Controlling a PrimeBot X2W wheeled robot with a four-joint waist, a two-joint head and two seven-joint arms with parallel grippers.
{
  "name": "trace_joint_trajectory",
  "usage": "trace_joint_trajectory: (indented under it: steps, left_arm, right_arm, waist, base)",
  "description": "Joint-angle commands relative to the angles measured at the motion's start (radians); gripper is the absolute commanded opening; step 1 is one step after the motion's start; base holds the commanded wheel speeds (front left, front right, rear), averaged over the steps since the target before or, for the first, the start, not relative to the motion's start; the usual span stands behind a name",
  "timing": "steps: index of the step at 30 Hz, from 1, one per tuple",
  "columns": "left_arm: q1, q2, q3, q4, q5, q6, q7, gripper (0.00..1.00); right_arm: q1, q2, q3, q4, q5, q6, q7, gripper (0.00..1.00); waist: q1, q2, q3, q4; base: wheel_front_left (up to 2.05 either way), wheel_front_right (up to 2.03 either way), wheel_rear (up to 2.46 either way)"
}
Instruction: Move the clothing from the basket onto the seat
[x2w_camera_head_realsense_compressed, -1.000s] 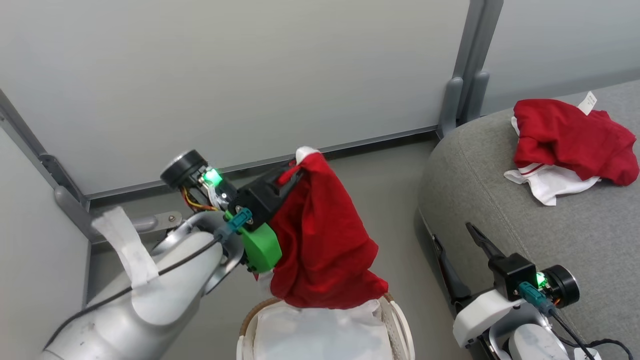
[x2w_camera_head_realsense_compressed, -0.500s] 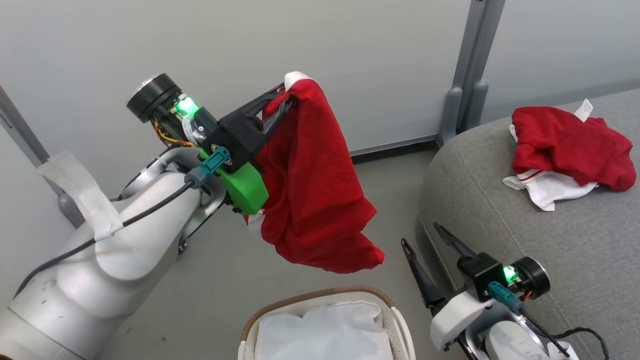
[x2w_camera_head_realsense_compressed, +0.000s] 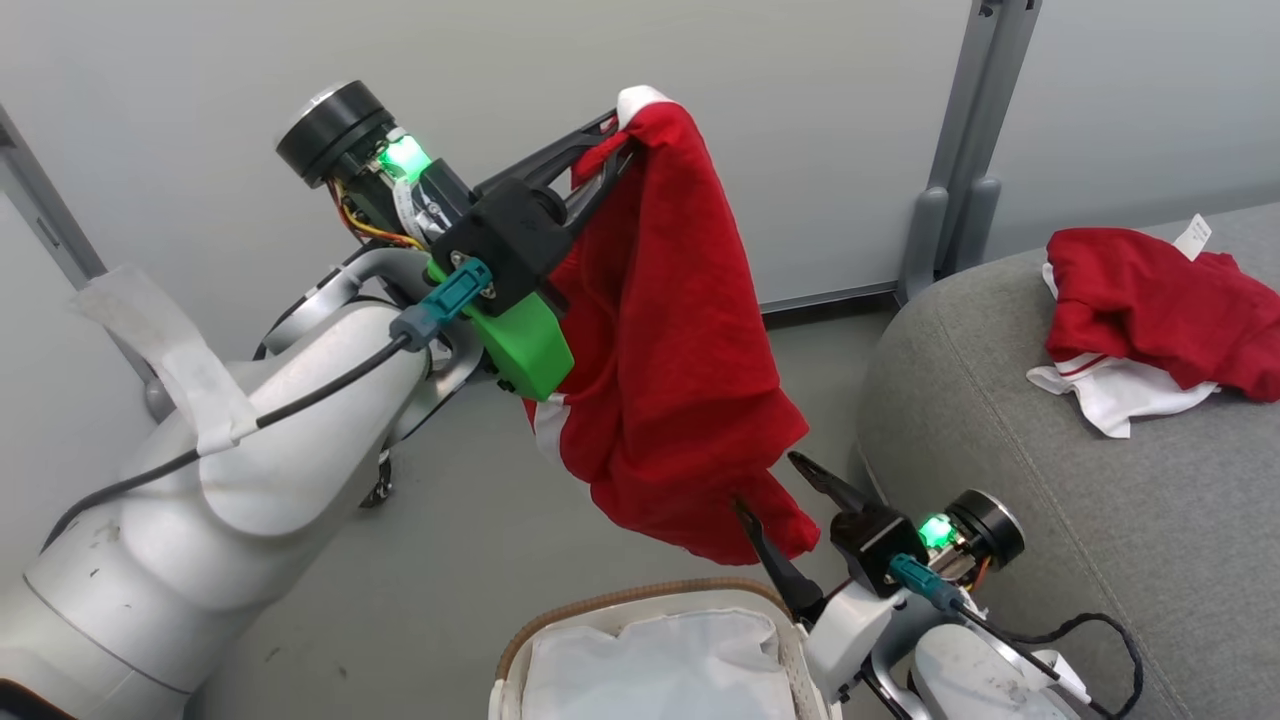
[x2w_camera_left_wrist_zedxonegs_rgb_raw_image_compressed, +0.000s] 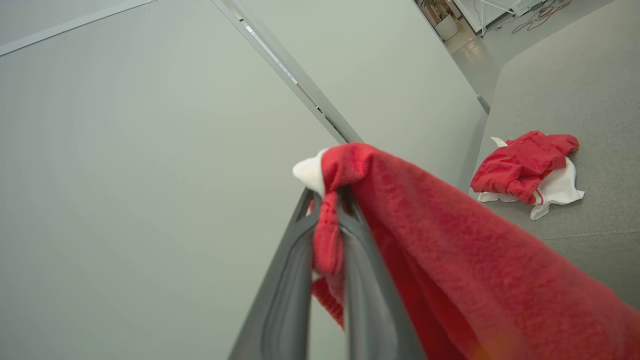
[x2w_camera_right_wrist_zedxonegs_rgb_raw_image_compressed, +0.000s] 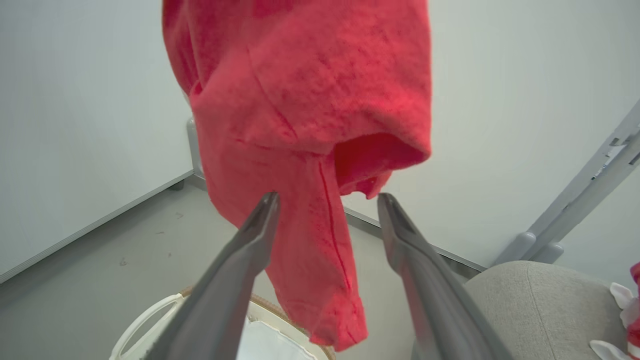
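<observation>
The red garment (x2w_camera_head_realsense_compressed: 680, 330) is held clear of the basket (x2w_camera_head_realsense_compressed: 640, 597), hanging in loose folds at about 12 o'clock from the basket's rim in the head view, with its lower hem just above that rim. It is pinched at its white-tipped upper corner between the clamped fingers of the left gripper (x2w_camera_head_realsense_compressed: 612, 148); in the left wrist view a twist of red cloth is seen squeezed between the two dark fingers. The right gripper (x2w_camera_head_realsense_compressed: 768, 482) is raised to the hem from 5 o'clock with its fingers spread wide and nothing gripped; in the right wrist view the hem hangs between and beyond the fingertips, and whether the cloth is touched cannot be told. Within the basket a white liner (x2w_camera_head_realsense_compressed: 660, 660) is seen in the part that is in view. The seat (x2w_camera_head_realsense_compressed: 1000, 450) lies at 3 o'clock from the hanging garment, and a second red-and-white garment (x2w_camera_head_realsense_compressed: 1160, 310) is already laid on it, toward 2 o'clock and well apart from the held one. The lift out of the basket is judged to be done, and taking hold of the hem with the right gripper is the step in hand. For the next move, the open right fingers would need to be closed on the hem before the cloth is let go by the left gripper, and the cloth would then need to be carried toward 3 o'clock with enough height kept for it to pass over the seat's rounded edge.
</observation>
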Motion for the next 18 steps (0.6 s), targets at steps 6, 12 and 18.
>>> trace_joint_trajectory:
  steps: [6,12,18]
  left_arm:
    - [-0.027,-0.032,-0.016,-0.044,-0.016,0.000,0.009,0.00]
    - [-0.032,-0.052,-0.025,-0.068,-0.036,-0.001,0.017,0.00]
    - [0.012,-0.044,-0.022,-0.046,-0.058,0.015,0.010,0.00]
  right_arm:
    - [-0.079,-0.004,0.064,0.073,0.032,-0.001,-0.005,1.00]
    - [-0.141,-0.004,0.119,0.111,0.084,-0.001,-0.005,0.20]
    - [-0.132,-0.004,0.114,0.072,0.114,-0.001,-0.005,0.00]
  waist:
    - [0.0001,0.0000,-0.005,0.026]
    - [0.0001,0.0000,-0.006,0.046]
    - [0.0001,0.0000,-0.004,0.052]
  base:
    - [0.00,0.00,0.00]
    - [0.00,0.00,0.00]
    - [0.00,0.00,0.00]
